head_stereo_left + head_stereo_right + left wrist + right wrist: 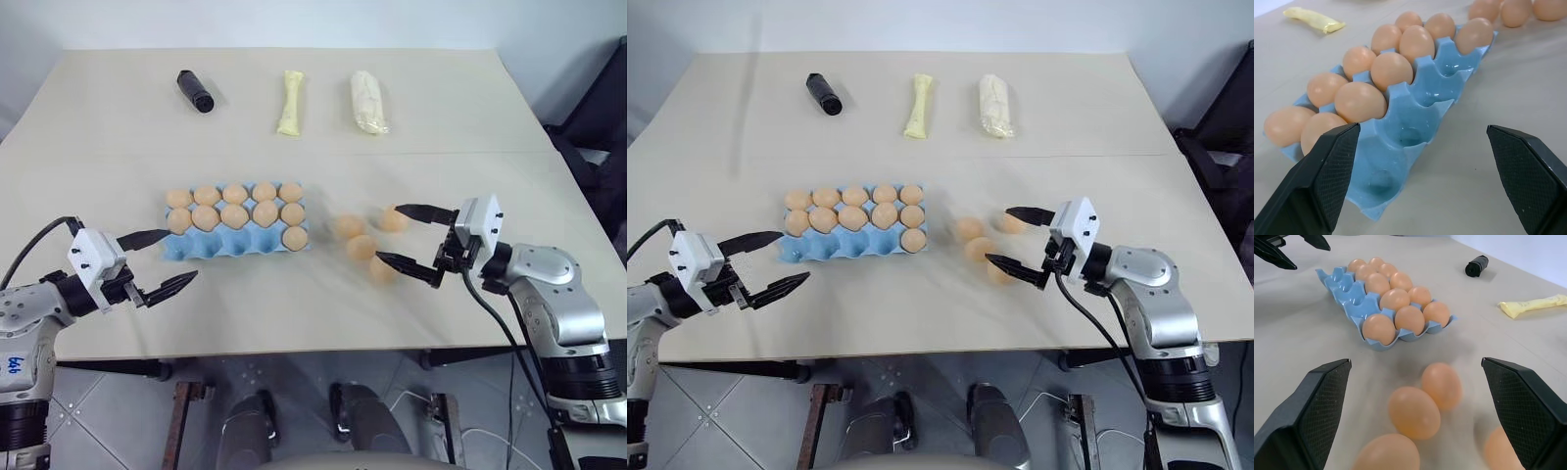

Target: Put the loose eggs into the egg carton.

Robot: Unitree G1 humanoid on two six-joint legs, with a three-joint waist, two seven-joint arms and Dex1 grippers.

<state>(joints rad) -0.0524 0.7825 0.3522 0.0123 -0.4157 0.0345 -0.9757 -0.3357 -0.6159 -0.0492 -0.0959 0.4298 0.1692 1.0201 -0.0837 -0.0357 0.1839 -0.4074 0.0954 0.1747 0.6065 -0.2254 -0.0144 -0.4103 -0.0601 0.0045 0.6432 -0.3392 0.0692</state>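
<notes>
The left pincer [160,262] hovers at the near left of the bench [294,323], fingers spread wide and grasping nothing, aimed toward the left short end of the egg carton [220,245]. The right pincer [411,237] hovers at the near right, likewise released and empty, its two fingers bracketing the cluster of loose eggs [361,247] without contact that can be confirmed. Four loose eggs lie on the bench just beside the carton's right end, at 3 o'clock from it: one [347,226] nearest the carton, one [393,218] by the upper finger, and one [381,270] by the lower finger. The light blue carton sits near the bench centre, long side across the view. Its far row and middle row each hold five eggs; the near row holds one egg [295,237] in the rightmost cup, the other four cups being open. At the far edge, from 11 to 1 o'clock, lie a black cylinder [195,91], a yellow packet [291,103] and a pale wrapped packet [368,101], well apart from the carton.
</notes>
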